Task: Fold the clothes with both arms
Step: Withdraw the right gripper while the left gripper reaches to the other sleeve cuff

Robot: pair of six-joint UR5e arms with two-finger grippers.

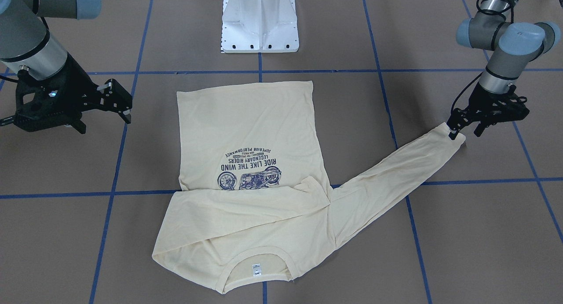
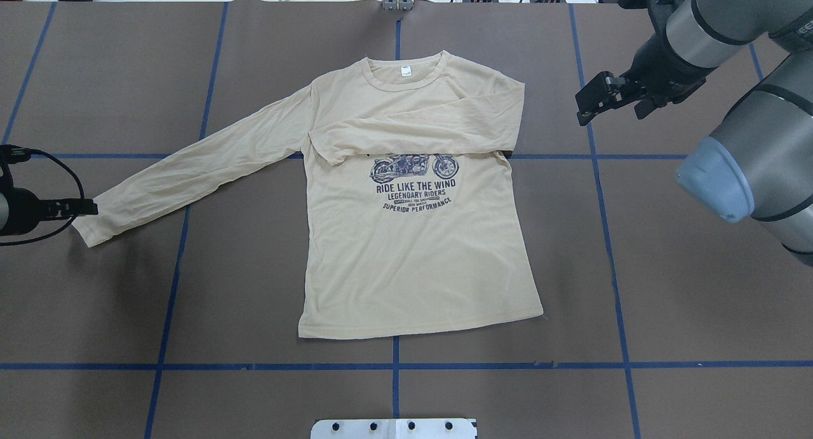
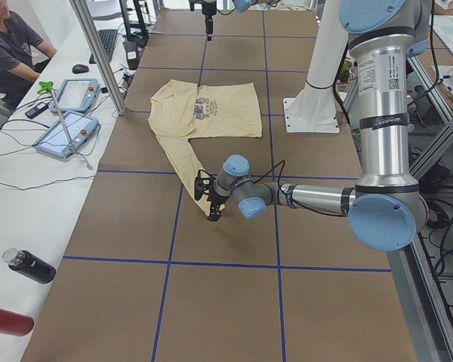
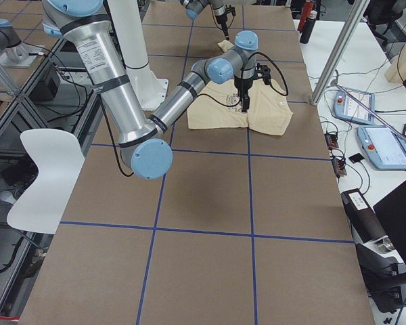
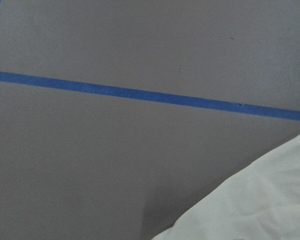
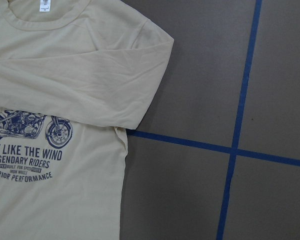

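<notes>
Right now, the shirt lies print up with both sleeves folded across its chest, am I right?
Not quite: only one sleeve is folded across the chest. The other sleeve lies stretched out sideways, its cuff at the left pincer, as the overhead view shows. The shirt does lie print up.

My overhead camera sits behind the white base (image 2: 394, 428), looking forward and down on the bench (image 2: 190, 286); the front one faces back from the far side, steeply down. Both take in the whole shirt (image 2: 413, 261). Two side cameras look along the bench from its left and right ends, farther off. The left wrist camera hangs close over bare bench and a sleeve (image 5: 255, 200) edge, the right over the folded sleeve's edge and bare bench, with the print (image 6: 25, 140) at the left of its view.
</notes>
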